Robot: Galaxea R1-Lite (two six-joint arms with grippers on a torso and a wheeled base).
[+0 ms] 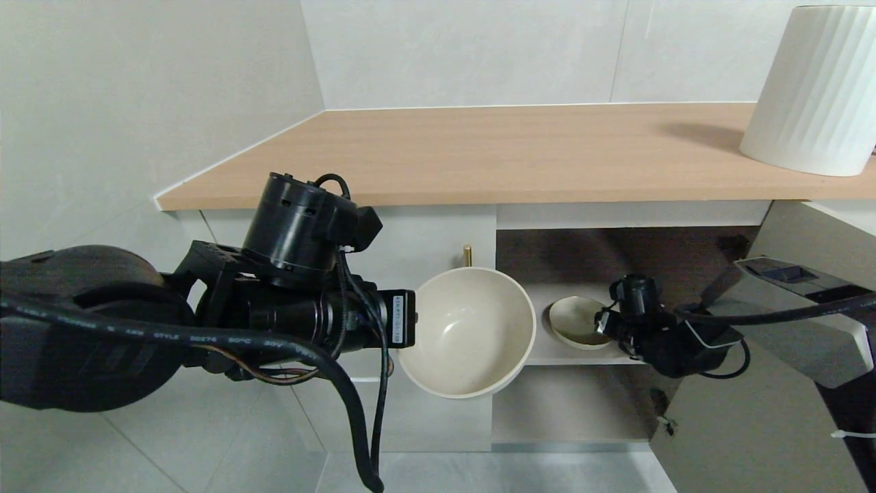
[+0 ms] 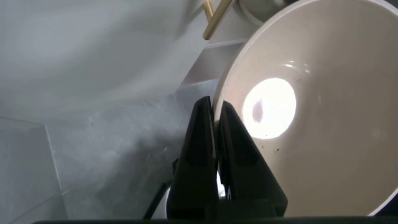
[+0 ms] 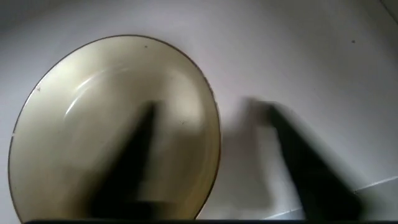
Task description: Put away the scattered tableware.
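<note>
The left gripper (image 2: pixel 214 107) was clamped on the rim of the bowl (image 1: pixel 469 329). Its two fingers (image 2: pixel 202 143) were drawn close together, one inside and one outside, with only the thin wall between them. That pinch was the whole of the hold. The bowl hung out sideways from it, mouth tilted up toward the head camera, at the centre of the head view and just below the knob (image 1: pixel 467 255) on the cupboard (image 1: pixel 438 233).

To my eye that was the weak spot. A smooth rim gripped at one place could pivot or slide out under the bowl's own weight, and a jolt or a quick swing of the arm would likely do it. Only the tiled floor (image 1: pixel 205 452) lay beneath.

Right of centre, the right gripper (image 3: pixel 202 112) was inside the open part of the cupboard. Its fingers stood apart, one over the dish (image 1: pixel 575 320) and one off it, with the rim between them. The dish sat on the shelf (image 1: pixel 540 356) near the front edge, just right of the bowl; I could not tell whether it lay flat. If the fingers closed off-line or the arm pushed, I judged the dish could skid back or tip. If it was dragged forward, it could come off the edge.

Bowl and dish were near each other. Carrying the bowl to the shelf with the right arm there risked knocking bowl against dish, or arm against arm. The open door (image 1: pixel 753 424) at lower right also hemmed the right arm in.
</note>
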